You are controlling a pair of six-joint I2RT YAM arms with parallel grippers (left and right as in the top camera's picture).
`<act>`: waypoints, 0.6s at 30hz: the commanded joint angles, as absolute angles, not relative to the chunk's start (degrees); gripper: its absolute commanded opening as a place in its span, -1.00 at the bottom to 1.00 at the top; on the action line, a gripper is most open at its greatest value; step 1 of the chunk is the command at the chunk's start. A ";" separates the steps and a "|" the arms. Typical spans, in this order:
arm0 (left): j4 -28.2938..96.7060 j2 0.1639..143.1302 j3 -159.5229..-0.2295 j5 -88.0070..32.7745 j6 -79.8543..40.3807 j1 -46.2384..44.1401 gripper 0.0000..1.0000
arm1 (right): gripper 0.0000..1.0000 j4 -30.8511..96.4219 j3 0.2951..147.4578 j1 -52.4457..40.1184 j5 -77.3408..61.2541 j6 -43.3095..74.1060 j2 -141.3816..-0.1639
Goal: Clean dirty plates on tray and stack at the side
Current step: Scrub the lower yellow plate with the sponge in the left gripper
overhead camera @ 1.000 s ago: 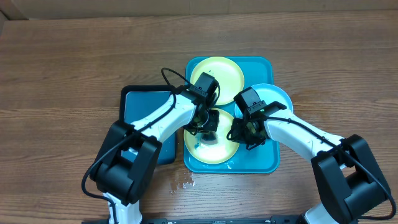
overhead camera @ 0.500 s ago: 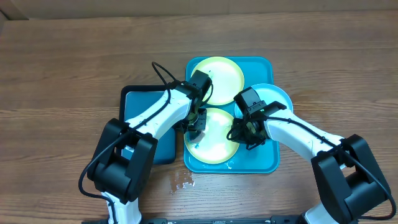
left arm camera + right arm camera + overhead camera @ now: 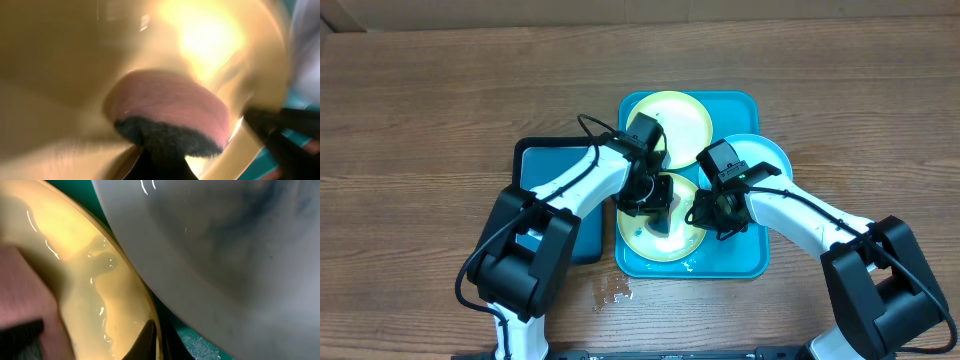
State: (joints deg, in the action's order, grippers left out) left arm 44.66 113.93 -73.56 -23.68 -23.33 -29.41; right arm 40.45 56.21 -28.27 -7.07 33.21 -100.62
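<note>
The turquoise tray point(image 3: 740, 255) holds three plates. A yellow-green plate point(image 3: 685, 118) lies at the far end and a light blue plate point(image 3: 765, 155) overhangs the right rim. Over the near yellow-green plate point(image 3: 665, 245) my left gripper point(image 3: 655, 200) is shut on a pink sponge point(image 3: 170, 107) with a dark scouring side, pressed onto the plate point(image 3: 60, 75). A blue-green smear shows at that plate's left. My right gripper point(image 3: 708, 215) is shut on this plate's right rim point(image 3: 150, 315); the light blue plate point(image 3: 225, 245) lies just beyond it over the tray point(image 3: 200, 345).
A smaller dark blue tray with a black rim point(image 3: 545, 165) lies left of the turquoise one, under my left arm. Water drops point(image 3: 615, 290) spot the wooden table in front of the trays.
My left gripper swept the sponge to the plate's left edge and has come back over its middle. The right gripper has held still on the rim.
</note>
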 commanded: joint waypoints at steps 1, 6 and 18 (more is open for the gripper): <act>50.52 115.22 -73.01 -14.68 -20.91 -29.82 -0.92 | -0.92 41.23 54.70 -28.56 -2.59 34.13 -103.68; 56.05 115.22 -72.84 2.92 -20.86 -29.82 -0.92 | -0.92 41.21 54.70 -28.56 -2.57 34.13 -103.68; 56.66 115.22 -74.78 20.58 -26.89 -28.14 -0.92 | -0.92 41.19 54.70 -28.56 -2.57 34.13 -103.68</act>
